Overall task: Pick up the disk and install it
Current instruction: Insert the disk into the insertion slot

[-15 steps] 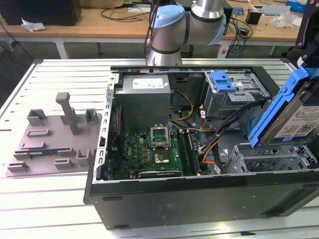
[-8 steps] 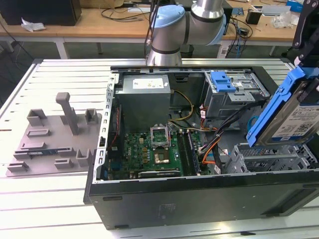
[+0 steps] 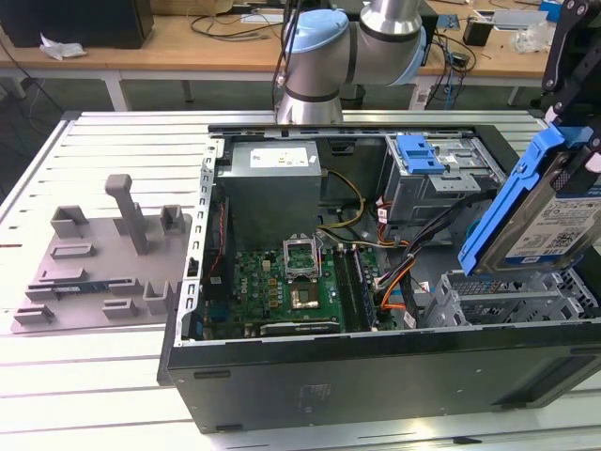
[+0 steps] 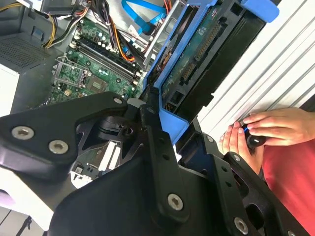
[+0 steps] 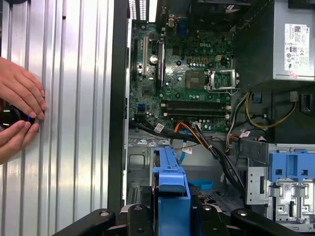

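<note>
**Robot arm holds disk over open computer**

On the slatted metal bench (image 3: 84,395), a grey fixture plate (image 3: 103,258) with upright pegs lies at the exterior view's left, just beside an open computer case (image 3: 376,376). Inside the case, a grey power supply (image 3: 268,183) sits at the far left. The green motherboard (image 3: 291,282) lies nearer, and cables (image 3: 394,272) run rightward toward a metal drive cage (image 3: 507,301). The robot arm (image 3: 347,47) rises from the far side of the bench behind the case. To the right of the power supply, a blue drive tray (image 3: 420,153) sits in a bay along the far wall.

At the exterior view's right, the arm's black jaws are clamped on the disk (image 3: 549,225), gripping it across its blue-railed sides. The disk hangs steeply tilted, label side showing, just above the drive cage at the right end of the case. Whether its low corner touches the cage cannot be told. In the second wrist view its circuit side and connector row show between the black fingers (image 4: 152,130).

In both wrist views, a person's hands (image 5: 19,91) rest on the bench just outside the case wall, closed around a small black object (image 5: 7,118).
</note>
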`<state>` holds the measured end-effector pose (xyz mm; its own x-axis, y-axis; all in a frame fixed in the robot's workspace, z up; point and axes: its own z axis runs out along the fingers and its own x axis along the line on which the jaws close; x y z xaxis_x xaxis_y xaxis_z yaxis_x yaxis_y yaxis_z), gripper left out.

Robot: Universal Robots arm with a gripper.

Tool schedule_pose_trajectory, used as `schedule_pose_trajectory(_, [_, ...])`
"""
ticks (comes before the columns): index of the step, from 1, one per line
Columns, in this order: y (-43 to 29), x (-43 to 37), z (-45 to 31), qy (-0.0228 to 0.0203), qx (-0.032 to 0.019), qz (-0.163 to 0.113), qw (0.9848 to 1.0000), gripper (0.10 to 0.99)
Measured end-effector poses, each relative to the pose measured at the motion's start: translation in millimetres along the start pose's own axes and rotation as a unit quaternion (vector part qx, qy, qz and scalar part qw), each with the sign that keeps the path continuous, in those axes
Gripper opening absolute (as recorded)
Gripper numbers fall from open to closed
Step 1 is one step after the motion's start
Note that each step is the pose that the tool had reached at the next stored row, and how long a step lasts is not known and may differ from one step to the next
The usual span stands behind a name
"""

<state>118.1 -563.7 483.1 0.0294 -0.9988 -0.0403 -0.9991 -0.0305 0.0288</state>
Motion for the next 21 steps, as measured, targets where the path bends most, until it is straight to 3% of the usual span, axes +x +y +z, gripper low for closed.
schedule_pose_trajectory(10, [-1.9, -1.1, 0.6, 0.0, 0.0, -0.001, 1.0, 0.369])
schedule_pose_trajectory(21, [-3.1, -7.6, 6.3, 0.0001, 0.0, -0.001, 1.0, 0.369])
